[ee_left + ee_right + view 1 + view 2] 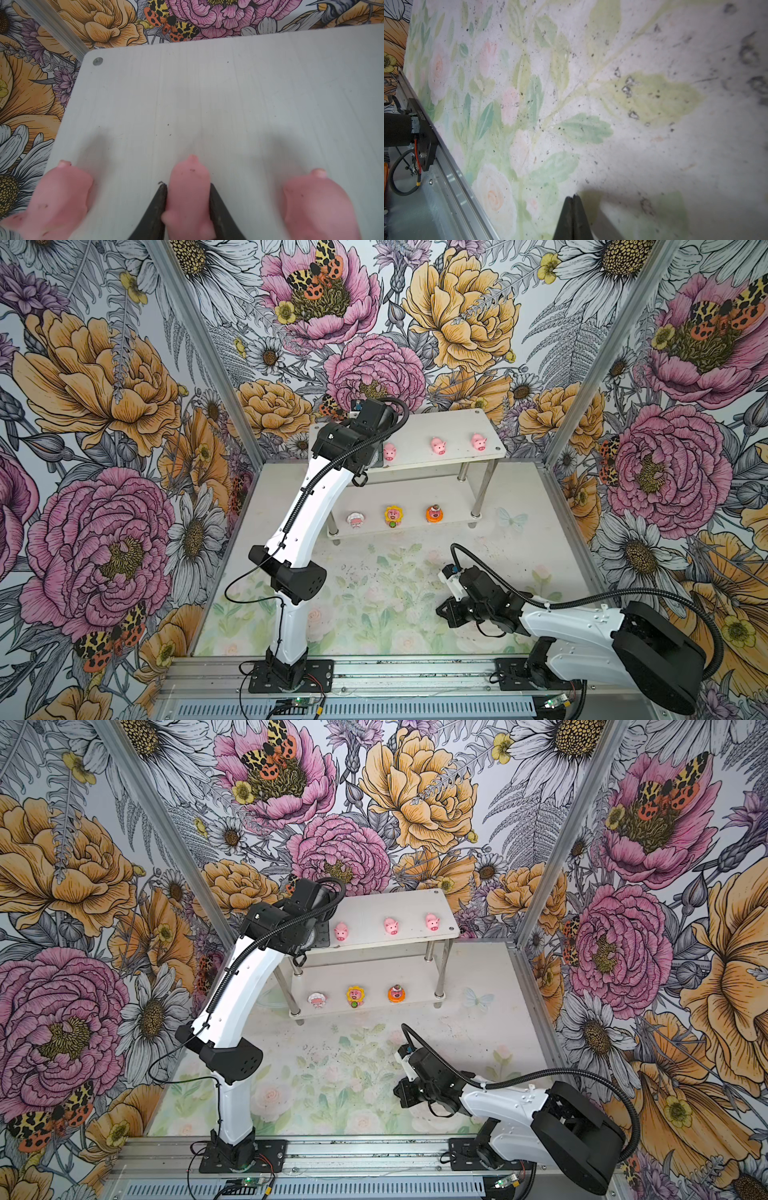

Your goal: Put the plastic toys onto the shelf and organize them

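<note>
On the top tier of the white shelf (451, 423), at its left end, the left arm (320, 497) holds its jaws against both sides of a pink pig (188, 197), with a neighbouring pig (60, 197) close on one side and another pig (315, 207) on the other. Both top views show three pigs (389, 452) (437, 445) (478, 442) spaced along that tier. Below, a white-hooded figure (355, 519), a sunflower figure (393, 516) and an orange figure (434, 513) line the lower tier. The right arm (569, 622) hangs low over the flowered desk (374, 593), jaws closed on nothing.
</note>
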`<state>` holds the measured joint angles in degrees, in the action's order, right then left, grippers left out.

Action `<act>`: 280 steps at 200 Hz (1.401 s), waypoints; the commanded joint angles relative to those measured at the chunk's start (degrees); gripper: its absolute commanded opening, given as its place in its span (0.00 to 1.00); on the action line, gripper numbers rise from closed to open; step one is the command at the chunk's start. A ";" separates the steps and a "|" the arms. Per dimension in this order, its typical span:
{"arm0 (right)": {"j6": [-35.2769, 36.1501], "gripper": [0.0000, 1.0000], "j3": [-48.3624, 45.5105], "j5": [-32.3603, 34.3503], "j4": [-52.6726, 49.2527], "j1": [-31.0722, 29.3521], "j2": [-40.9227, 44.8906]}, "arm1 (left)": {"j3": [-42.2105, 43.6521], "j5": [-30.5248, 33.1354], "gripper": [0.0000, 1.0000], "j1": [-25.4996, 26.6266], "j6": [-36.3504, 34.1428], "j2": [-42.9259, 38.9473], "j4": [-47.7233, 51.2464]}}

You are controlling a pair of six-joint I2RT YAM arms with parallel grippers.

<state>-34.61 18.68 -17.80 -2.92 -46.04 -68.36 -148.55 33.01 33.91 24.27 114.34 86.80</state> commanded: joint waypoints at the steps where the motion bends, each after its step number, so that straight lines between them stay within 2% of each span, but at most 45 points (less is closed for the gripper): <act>1: 0.77 0.01 1.01 -0.48 1.16 0.28 -0.20 | 0.97 1.81 0.32 0.48 1.91 -2.46 0.20; 58: 0.79 0.01 1.02 -0.70 1.22 0.25 -0.11 | 1.34 2.17 0.33 0.74 2.49 -2.46 0.21; 94: 0.77 0.01 1.08 -0.74 1.07 0.29 0.07 | 1.42 1.62 0.44 0.45 2.67 -1.90 0.20; 128: 0.78 0.01 1.05 -0.81 1.00 0.27 0.26 | 0.36 1.02 0.58 0.54 2.71 -1.83 0.29; 150: 0.83 0.01 1.08 -0.83 0.98 0.27 0.24 | -1.14 1.77 0.61 0.63 2.71 -2.66 0.29; 164: 0.73 0.01 1.06 -0.83 0.98 0.25 0.18 | -2.21 3.84 0.62 1.68 2.70 -3.43 0.22; 185: 0.77 0.01 1.07 -0.74 1.08 0.30 -0.05 | -5.16 10.67 0.62 6.53 0.40 -2.99 0.18; 199: 0.80 0.01 1.11 -0.74 1.24 0.25 -0.52 | -7.46 12.79 0.62 9.24 -0.69 -2.01 0.21; 224: 0.76 0.01 1.35 -1.04 1.51 0.30 -1.49 | -9.69 13.39 0.65 10.86 -0.87 -0.58 0.12; 280: 0.79 0.01 1.45 -1.02 1.62 0.27 -2.47 | -10.84 9.59 0.73 10.53 -1.09 3.78 -0.23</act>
<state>-34.61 18.72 -18.50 -2.33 -46.04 -69.95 -157.93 43.38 44.97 23.81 115.42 87.02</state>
